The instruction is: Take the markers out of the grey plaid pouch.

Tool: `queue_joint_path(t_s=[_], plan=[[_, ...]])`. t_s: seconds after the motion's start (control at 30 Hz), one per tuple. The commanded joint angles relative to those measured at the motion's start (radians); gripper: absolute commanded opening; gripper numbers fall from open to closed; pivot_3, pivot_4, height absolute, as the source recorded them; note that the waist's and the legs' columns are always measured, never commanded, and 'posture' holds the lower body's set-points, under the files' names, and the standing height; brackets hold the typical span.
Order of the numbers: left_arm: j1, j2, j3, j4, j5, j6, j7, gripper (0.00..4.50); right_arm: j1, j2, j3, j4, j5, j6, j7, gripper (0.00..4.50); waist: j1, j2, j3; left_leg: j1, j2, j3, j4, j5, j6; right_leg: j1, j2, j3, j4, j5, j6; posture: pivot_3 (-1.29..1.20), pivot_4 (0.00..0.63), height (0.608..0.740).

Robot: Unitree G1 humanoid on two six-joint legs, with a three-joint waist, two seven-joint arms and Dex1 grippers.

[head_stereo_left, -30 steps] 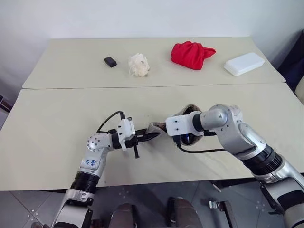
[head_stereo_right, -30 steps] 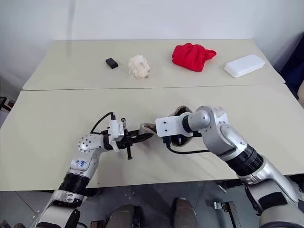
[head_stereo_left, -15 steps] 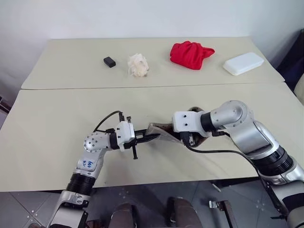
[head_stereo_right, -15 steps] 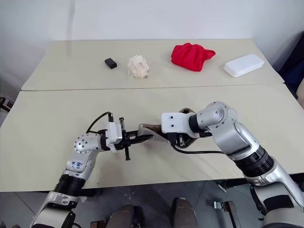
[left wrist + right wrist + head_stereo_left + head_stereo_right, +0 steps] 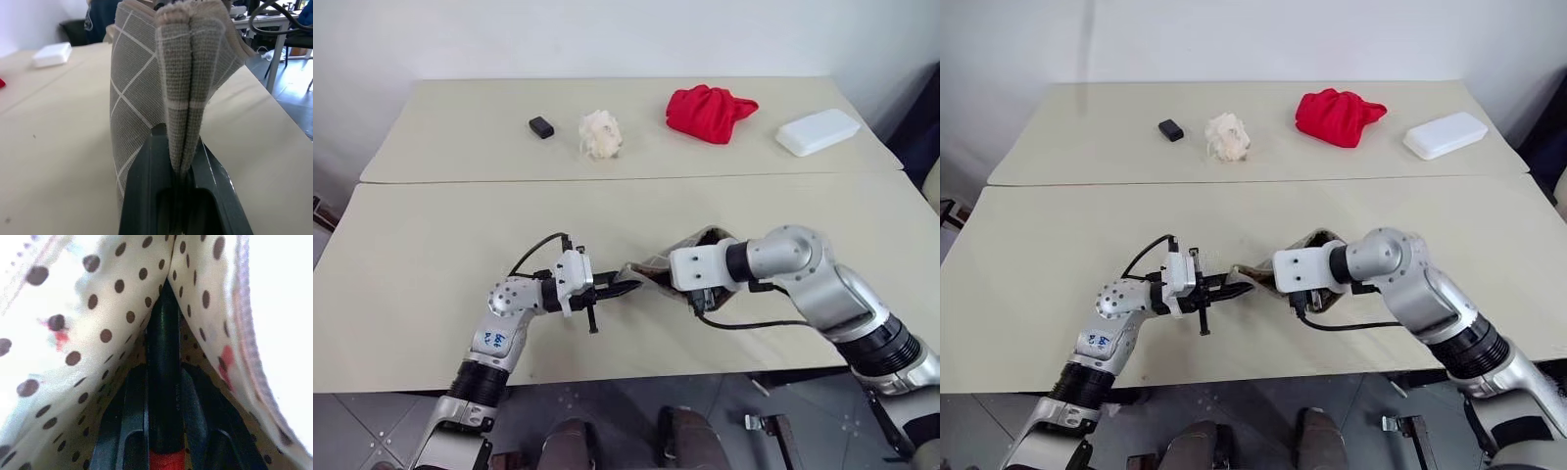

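Soft grey plaid fabric pouch [image 5: 146,93], limp; L gripper [image 5: 178,169] pinches corner. R gripper [image 5: 164,396] inside, clamps slim red-banded dark marker [image 5: 164,377]: light, rigid, grip mid-barrel.

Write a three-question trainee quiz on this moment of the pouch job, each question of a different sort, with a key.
1. True or false: the left end effector is shut on a folded end of the grey plaid pouch.
2. Multiple choice: in the right wrist view, the right end effector is clamped on a) a dark marker with a red band, inside the polka-dot lining; b) the red cloth; c) the white box.
3. Short answer: which thing on the far table lies nearest the small black block?

Key
1. True.
2. a.
3. The crumpled white wad.
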Motion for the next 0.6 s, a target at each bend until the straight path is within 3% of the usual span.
queue_joint_path(t_s=[0.03, 0.23, 0.6], plan=[[0.003, 0.016, 0.031, 0.002, 0.002, 0.01, 0.02, 0.0, -0.002, 0.007, -0.039, -0.031, 0.019, -0.027, -0.003, 0.58, 0.0, 0.0, 0.0, 0.0, 0.0, 0.0, 0.0, 0.0, 0.0, 0.0, 0.0, 0.0, 0.0, 0.0, 0.0, 0.0, 0.15, 0.74], [0.001, 0.014, 0.031, 0.008, 0.006, 0.001, 0.02, 0.0, -0.006, -0.003, -0.047, -0.041, 0.053, 0.003, 0.038, 0.58, 0.001, 0.0, 0.0, 0.0, 0.0, 0.0, 0.0, 0.0, 0.0, 0.0, 0.0, 0.0, 0.0, 0.0, 0.0, 0.0, 0.15, 0.74], [-0.001, 0.012, 0.04, 0.013, -0.003, 0.0, 0.024, 0.0, -0.01, 0.006, -0.166, -0.098, 0.296, 0.043, 0.166, 0.58, 0.003, 0.0, 0.0, 0.0, 0.0, 0.0, 0.0, 0.0, 0.0, 0.0, 0.0, 0.0, 0.0, 0.0, 0.0, 0.0, 0.15, 0.74]])
